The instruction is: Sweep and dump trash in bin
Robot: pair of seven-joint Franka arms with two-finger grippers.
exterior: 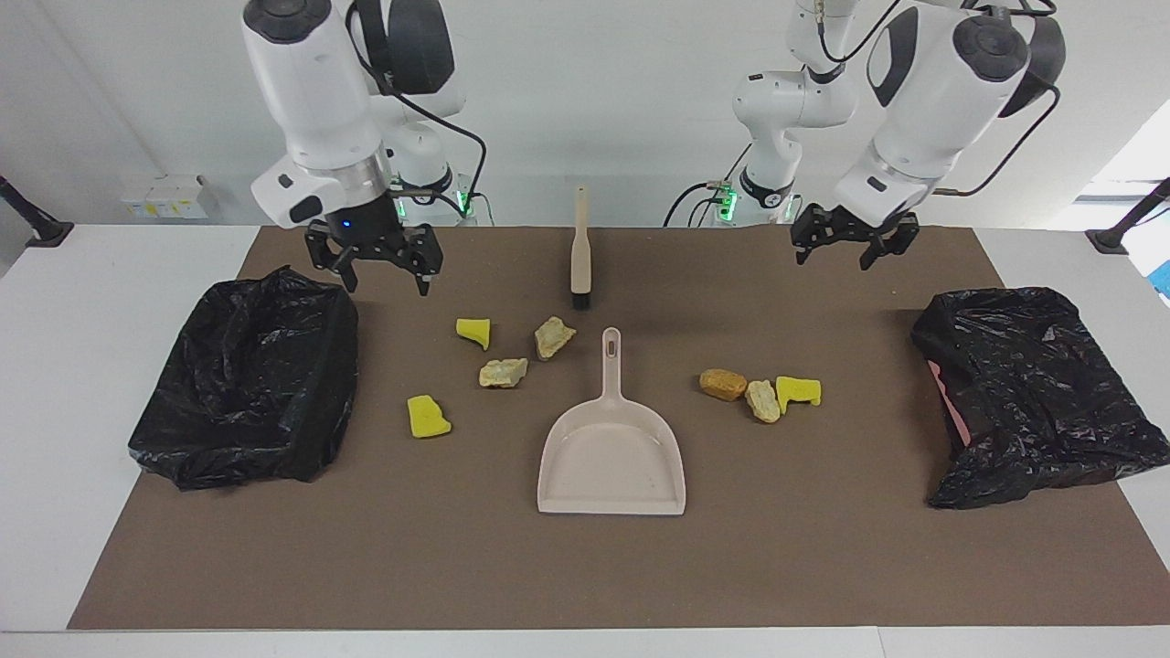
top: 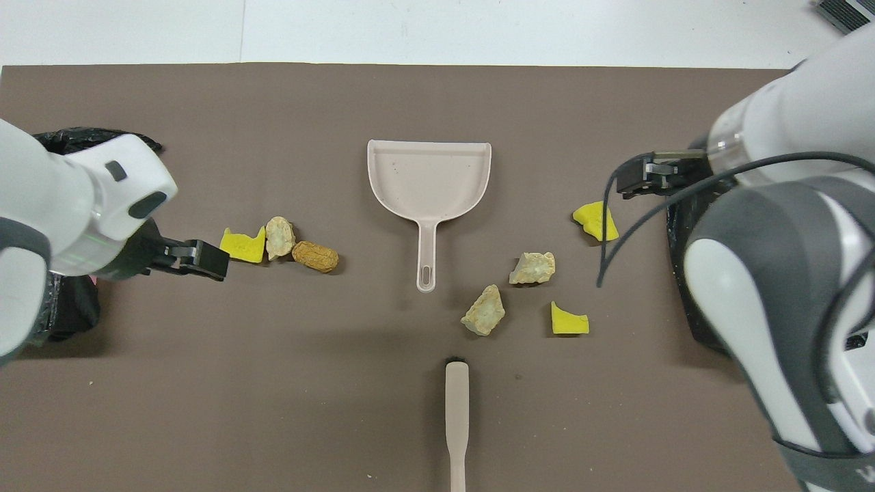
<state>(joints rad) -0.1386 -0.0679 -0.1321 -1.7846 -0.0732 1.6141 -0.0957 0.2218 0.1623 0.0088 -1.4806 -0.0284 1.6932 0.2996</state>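
Note:
Seven trash scraps lie on the brown mat. Toward the right arm's end are two yellow sponge chunks (exterior: 474,331) (exterior: 428,417) and two pale beige lumps (exterior: 554,337) (exterior: 503,372). Toward the left arm's end an orange-brown piece (exterior: 722,384), a beige lump (exterior: 763,400) and a yellow chunk (exterior: 798,391) touch each other. The beige dustpan (exterior: 612,457) lies flat mid-table, handle toward the robots. The brush (exterior: 580,247) lies nearer the robots. My right gripper (exterior: 386,279) hangs open and empty over the mat beside the bin (exterior: 247,375). My left gripper (exterior: 834,256) hangs open and empty over the mat.
Two bins lined with black bags stand at the mat's ends, one at the right arm's end and one (exterior: 1024,393) at the left arm's end. In the overhead view the arms cover most of both bins. White table (exterior: 91,366) surrounds the mat.

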